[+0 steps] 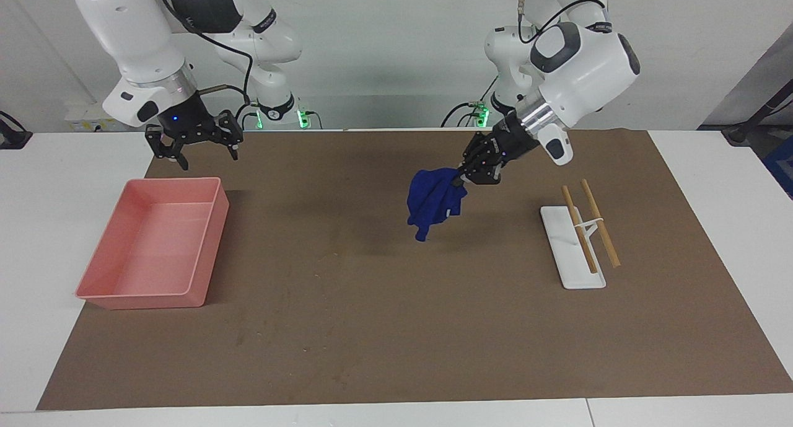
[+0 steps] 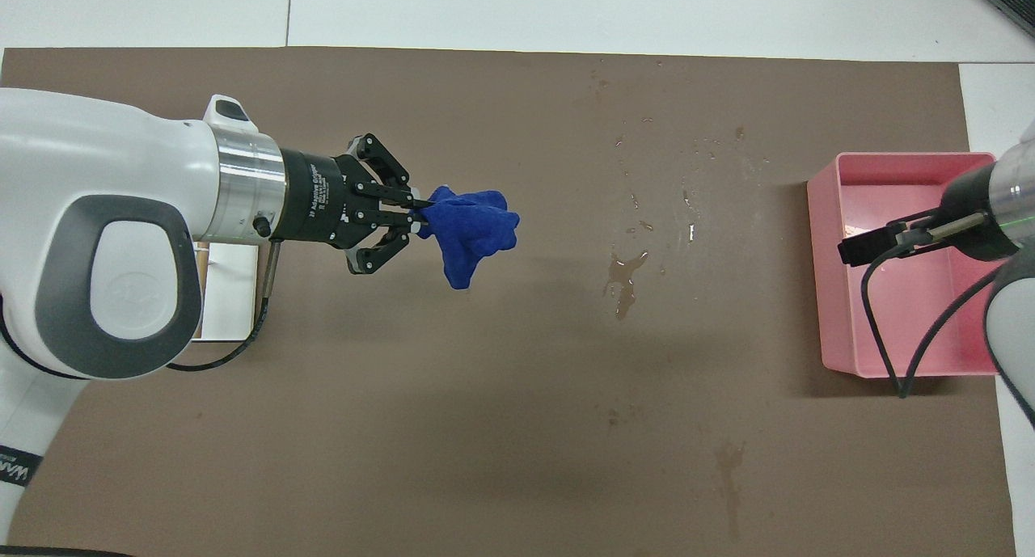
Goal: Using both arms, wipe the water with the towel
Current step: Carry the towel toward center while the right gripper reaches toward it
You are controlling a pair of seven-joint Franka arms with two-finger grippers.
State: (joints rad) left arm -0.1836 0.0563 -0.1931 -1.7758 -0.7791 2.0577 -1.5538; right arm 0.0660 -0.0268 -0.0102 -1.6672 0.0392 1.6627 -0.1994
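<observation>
Hanging bunched from the left pincer (image 1: 463, 176), the towel (image 1: 433, 202) is up in the air over the brown mat (image 1: 396, 328), its fingertips clamped on one corner. Water (image 2: 624, 276) beads lie mid-mat, toward the pink tray (image 1: 102, 290). Judgement: carry across, lower until cloth drapes flat on the puddle, then drag slowly. Right pincer (image 1: 201, 147) waits splayed above the tray's robot-side corner. Chopstick rest (image 1: 573, 272) on tabletop: keep clear.

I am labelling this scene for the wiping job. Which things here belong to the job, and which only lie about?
Belongs to the job:
- towel, held up in the left gripper
- water spilled on the brown mat
- right gripper, waiting open over the mat beside the tray

Just lying about:
- pink tray
- white rack
- two wooden sticks on the rack
</observation>
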